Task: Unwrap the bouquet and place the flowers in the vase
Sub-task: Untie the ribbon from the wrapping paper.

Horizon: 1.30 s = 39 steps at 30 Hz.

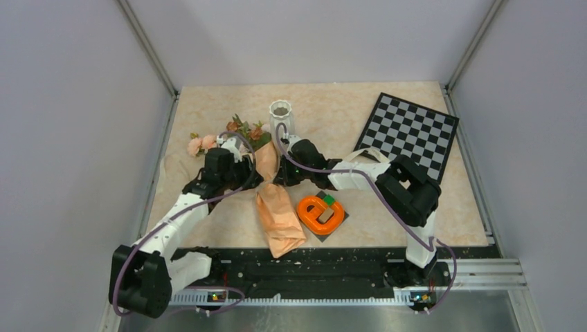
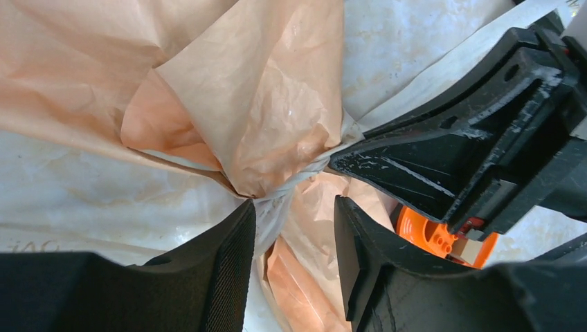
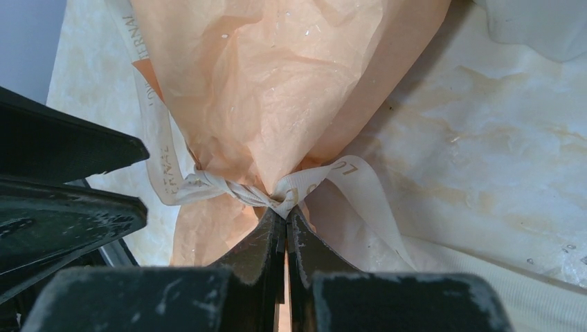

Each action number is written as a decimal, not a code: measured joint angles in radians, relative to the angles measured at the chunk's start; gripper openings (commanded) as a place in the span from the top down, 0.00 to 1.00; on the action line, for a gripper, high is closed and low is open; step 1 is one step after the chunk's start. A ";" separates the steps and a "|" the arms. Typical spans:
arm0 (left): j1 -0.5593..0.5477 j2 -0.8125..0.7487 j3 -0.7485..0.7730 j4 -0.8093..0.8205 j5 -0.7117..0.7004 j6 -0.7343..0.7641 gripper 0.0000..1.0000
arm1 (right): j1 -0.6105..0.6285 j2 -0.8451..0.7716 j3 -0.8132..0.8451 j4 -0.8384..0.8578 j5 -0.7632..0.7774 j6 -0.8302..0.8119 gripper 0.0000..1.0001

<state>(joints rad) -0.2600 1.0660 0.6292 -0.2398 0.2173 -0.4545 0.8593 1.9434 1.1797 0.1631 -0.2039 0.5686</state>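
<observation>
Two grippers meet at the cinched waist of the bouquet (image 1: 279,211), which lies lengthwise mid-table with its paper tail toward the arm bases. The right gripper (image 3: 285,216) is pinched tight on the ribbon (image 3: 232,187) right at the knot, tips pressed together. The left gripper (image 2: 294,211) faces it from the other side, jaws partly apart, the twisted ribbon running into the gap; contact there, I cannot tell. The flowers (image 1: 239,131) poke out the far end, near the vase (image 1: 281,116), which stands upright at the far middle. An orange ring (image 1: 320,212) sits just right of the paper.
</observation>
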 measured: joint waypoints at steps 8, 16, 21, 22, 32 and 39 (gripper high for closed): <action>-0.010 0.126 0.011 0.032 0.007 0.029 0.53 | 0.000 0.000 0.017 -0.026 0.000 0.000 1.00; -0.028 0.157 0.024 0.056 0.010 0.051 0.51 | 0.000 0.000 0.030 -0.049 0.003 0.000 1.00; -0.037 0.172 0.026 0.067 0.011 0.066 0.55 | 0.000 0.000 0.040 -0.059 0.004 0.000 1.00; -0.039 0.174 0.026 0.067 0.010 0.068 0.58 | 0.000 0.000 0.041 -0.060 0.004 0.000 1.00; -0.053 0.199 0.027 0.083 0.010 0.084 0.78 | 0.000 0.000 0.053 -0.072 0.005 0.000 1.00; -0.061 0.200 0.027 0.083 0.001 0.087 1.00 | 0.000 0.000 0.053 -0.077 0.008 0.000 1.00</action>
<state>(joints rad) -0.3206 1.2659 0.6567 -0.1566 0.2180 -0.3672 0.8593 1.9434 1.2331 0.0864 -0.1963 0.5690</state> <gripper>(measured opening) 0.030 0.011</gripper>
